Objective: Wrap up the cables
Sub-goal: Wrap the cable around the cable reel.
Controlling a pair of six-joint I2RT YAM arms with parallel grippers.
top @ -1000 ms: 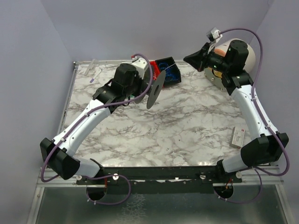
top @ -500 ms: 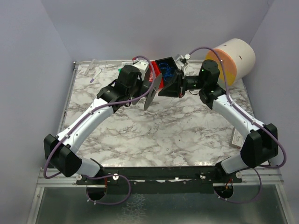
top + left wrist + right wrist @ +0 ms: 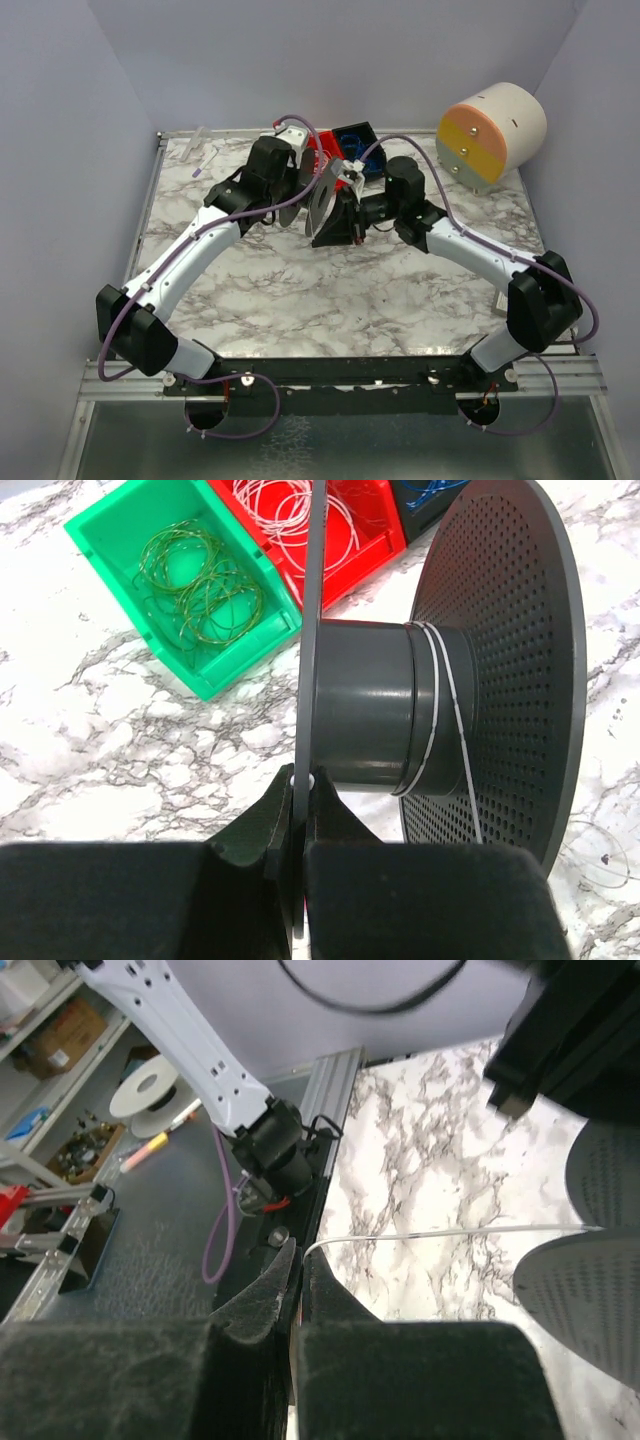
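While the left fingers [image 3: 272, 825] clamp shut on the rim of a dark grey spool [image 3: 365, 705], the right fingers [image 3: 268, 1290] pinch a whitish cable [image 3: 440, 1232].
That cable runs straight from the right fingertips to the spool, where a few turns circle the hub over the marble table [image 3: 400, 290]. Behind the spool sit a green bin [image 3: 100, 520] of green cables [image 3: 200, 580], a red bin [image 3: 382, 550] of whitish coils [image 3: 280, 505], and a black bin of blue cables [image 3: 352, 133].
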